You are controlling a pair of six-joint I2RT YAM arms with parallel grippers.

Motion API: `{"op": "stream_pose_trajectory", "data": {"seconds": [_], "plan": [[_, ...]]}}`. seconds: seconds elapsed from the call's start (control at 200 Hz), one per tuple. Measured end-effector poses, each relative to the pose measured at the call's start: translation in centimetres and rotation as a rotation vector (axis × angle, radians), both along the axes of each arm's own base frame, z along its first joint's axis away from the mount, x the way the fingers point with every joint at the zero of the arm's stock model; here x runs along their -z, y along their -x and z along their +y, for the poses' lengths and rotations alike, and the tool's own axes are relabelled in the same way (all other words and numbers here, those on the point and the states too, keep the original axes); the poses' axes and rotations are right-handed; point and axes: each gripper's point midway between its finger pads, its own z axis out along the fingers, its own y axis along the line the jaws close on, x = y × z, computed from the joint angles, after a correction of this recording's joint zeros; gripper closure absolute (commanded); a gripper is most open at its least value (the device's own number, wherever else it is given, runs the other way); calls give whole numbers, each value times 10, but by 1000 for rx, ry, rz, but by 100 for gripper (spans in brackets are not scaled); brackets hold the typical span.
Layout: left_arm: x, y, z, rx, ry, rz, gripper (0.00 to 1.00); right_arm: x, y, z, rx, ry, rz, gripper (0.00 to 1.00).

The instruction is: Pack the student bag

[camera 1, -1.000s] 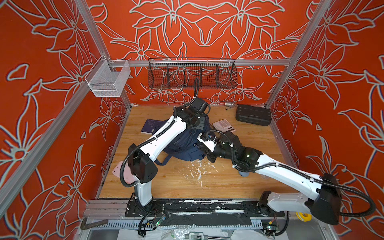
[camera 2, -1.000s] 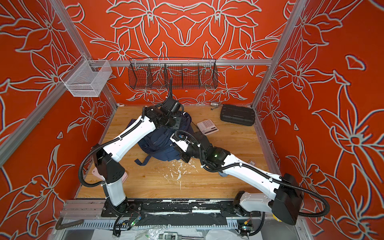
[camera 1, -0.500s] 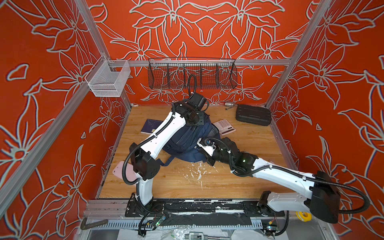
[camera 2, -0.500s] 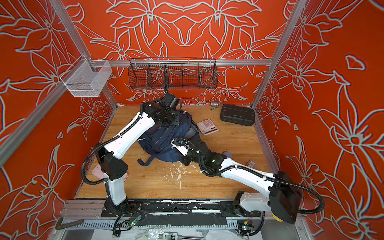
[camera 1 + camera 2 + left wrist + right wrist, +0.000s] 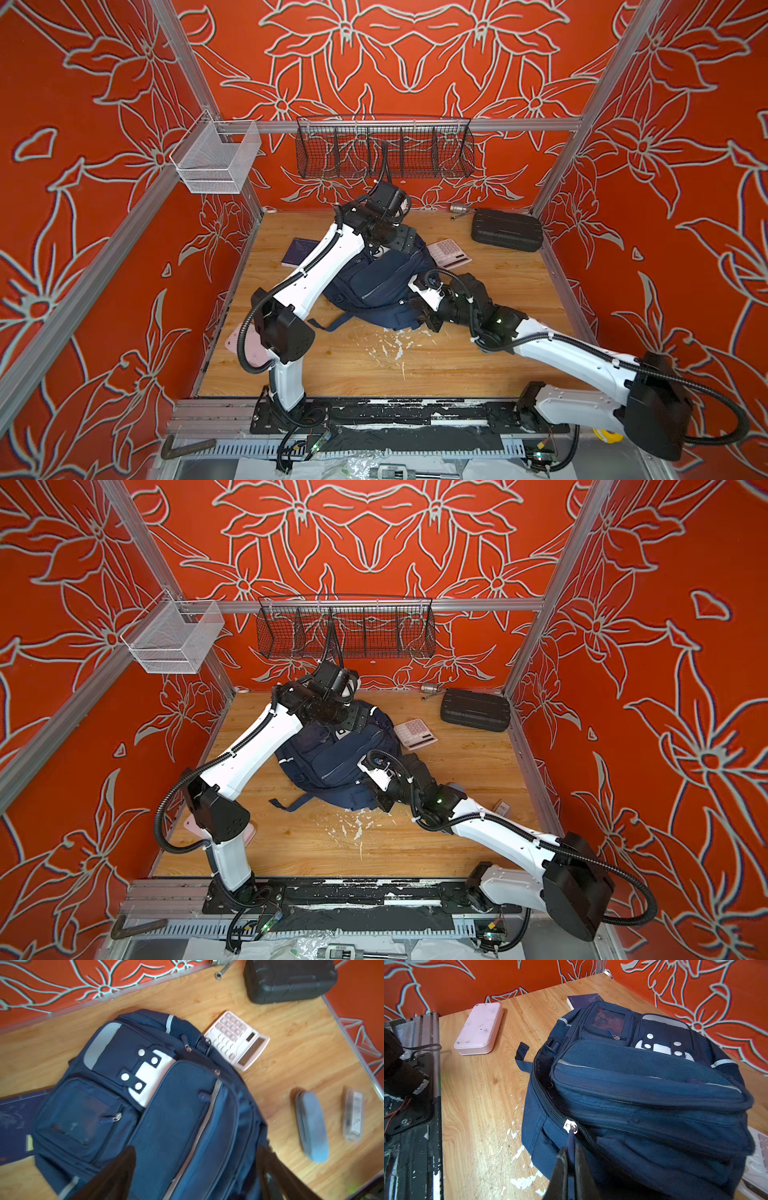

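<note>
Left wrist, tool: the left tool (image 5: 195, 1176) is spread wide, its dark fingers (image 5: 118, 1169) apart above the student bag (image 5: 166, 1105) with nothing between them.
Left wrist, bag: it lies front up on the desk (image 5: 280, 1076), with the white patch (image 5: 149, 1074) and its dots facing the camera; the picture is slightly blurred.
Left wrist, neighbours: a pink calculator (image 5: 236, 1041) is just beside the bag. A dark blue notebook (image 5: 14, 1122) is partly hidden by it. A black case (image 5: 288, 979) sits near the wall. A grey-blue pouch (image 5: 311, 1126) and a clear packet (image 5: 353, 1113) lie side by side, apart from the bag.
Right wrist, tool: the right tool (image 5: 571, 1169) is pinched narrow on the blue zip pull (image 5: 571, 1140), which hangs from the silver slider (image 5: 571, 1126).
Right wrist, zip: a dark gap shows along the zip line on the side facing the pink box (image 5: 479, 1028).
Right wrist, pink box: it lies flat on the desk, well apart from the bag.
Top views, bag: in both top views the student bag (image 5: 374, 286) (image 5: 332, 758) lies mid-desk, towards the back wall.
Top views, tools: the left tool is above the bag's far end and the right tool is at its near edge.
</note>
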Motion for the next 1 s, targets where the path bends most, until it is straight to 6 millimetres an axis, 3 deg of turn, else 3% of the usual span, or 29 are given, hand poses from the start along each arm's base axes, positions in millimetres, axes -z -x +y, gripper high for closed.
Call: {"op": "stream_pose_trajectory", "data": {"seconds": [0.085, 0.185, 0.28, 0.39, 0.53, 0.746, 0.916, 1.001], "plan": [[18, 13, 8, 98, -74, 23, 22, 2, 2, -6, 10, -6, 5, 100], [54, 30, 12, 187, -133, 91, 23, 6, 3, -12, 21, -3, 13, 100], [90, 47, 12, 260, -170, 148, 23, 8, 3, -14, 24, 2, 19, 100], [118, 68, 6, 351, -194, 176, 22, 8, 2, -16, 29, -1, 19, 100], [126, 80, -11, 422, -187, 166, 20, 7, 1, -18, 35, -4, 21, 100], [122, 70, -19, 414, -192, 126, 22, 7, 1, -18, 35, -5, 22, 100], [144, 58, -25, 385, -294, 130, 26, 8, 1, -18, 35, -2, 25, 100], [156, 57, -26, 381, -322, 153, 36, 10, 2, -19, 36, 5, 31, 100]]}}
